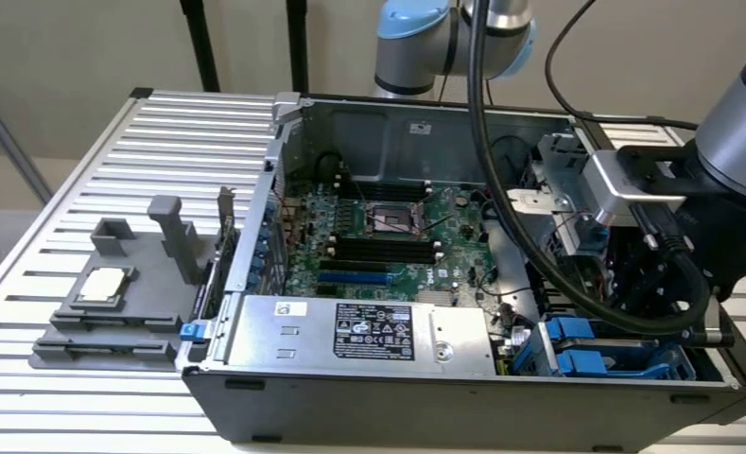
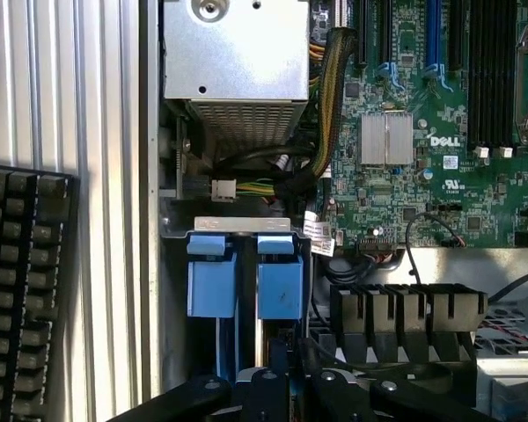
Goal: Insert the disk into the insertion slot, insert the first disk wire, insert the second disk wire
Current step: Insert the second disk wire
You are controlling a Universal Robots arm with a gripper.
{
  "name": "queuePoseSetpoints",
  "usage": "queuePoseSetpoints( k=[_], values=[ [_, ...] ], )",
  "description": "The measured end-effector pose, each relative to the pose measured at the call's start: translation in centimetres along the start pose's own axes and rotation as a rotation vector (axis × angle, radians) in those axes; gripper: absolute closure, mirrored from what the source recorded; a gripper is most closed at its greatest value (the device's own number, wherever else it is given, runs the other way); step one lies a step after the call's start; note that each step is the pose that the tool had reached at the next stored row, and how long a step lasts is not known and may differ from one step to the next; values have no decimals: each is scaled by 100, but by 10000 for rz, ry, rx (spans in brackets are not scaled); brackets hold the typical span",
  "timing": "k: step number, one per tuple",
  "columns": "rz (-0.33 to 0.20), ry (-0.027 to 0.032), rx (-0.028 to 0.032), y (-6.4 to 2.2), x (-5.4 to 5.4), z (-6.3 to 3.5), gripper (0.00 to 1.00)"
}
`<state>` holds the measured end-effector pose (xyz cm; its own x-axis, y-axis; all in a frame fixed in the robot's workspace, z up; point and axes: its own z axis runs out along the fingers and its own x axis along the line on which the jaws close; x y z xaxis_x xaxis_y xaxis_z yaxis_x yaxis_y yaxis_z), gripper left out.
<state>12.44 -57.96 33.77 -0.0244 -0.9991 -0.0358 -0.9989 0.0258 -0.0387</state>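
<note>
We are looking down past our gripper [image 2: 286, 387], whose black fingers are showing at the near edge of the wrist view, drawn close together over the blue plastic below them; we cannot tell whether they are clamping anything or merely hanging closed above it. In the exterior view the gripper [image 1: 656, 284] is hanging over the corner of the open computer case [image 1: 474, 388] on the exterior view's right, wrapped in a black cable loop [image 1: 562, 274].

Directly beneath the fingers, the two bright blue tabs [image 2: 245, 281] are sitting side by side in the dark sheet-metal bay. We are reading this as the insertion slot [image 1: 599, 355], with its blue rails facing up so that a drive can slide along them. Whether the disk is already seated under those tabs we cannot say; its silver body and label are not distinguishable here.

Further out, the silver power supply box [image 1: 360, 331] is lying just beside the slot, and a bundle of sleeved cables [image 2: 330, 105] is running from it toward the green motherboard [image 1: 386, 236], keeping the wiring close to the bay. Beyond the case, a grey fixture [image 1: 120, 303] is resting on the ribbed table [image 1: 44, 407], well apart from the work, and a black keyboard [image 2: 22, 290] is lying alongside the case wall.
</note>
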Motion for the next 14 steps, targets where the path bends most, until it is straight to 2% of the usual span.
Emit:
queuePoseSetpoints(
  k=[3, 4, 5, 7, 11, 14],
  values=[
    [-3, -9, -4, -1, 1, -25, 84],
    [-4, -6, -8, -2, -1, -55, 82],
    [-4, -5, -11, -4, -1, -85, 76],
    [-6, -4, -11, 0, 4, -130, 76],
    [-7, -6, 1, 138, 24, -173, 76],
    [-7, -6, 15, 241, 26, -253, 76]
  ],
)
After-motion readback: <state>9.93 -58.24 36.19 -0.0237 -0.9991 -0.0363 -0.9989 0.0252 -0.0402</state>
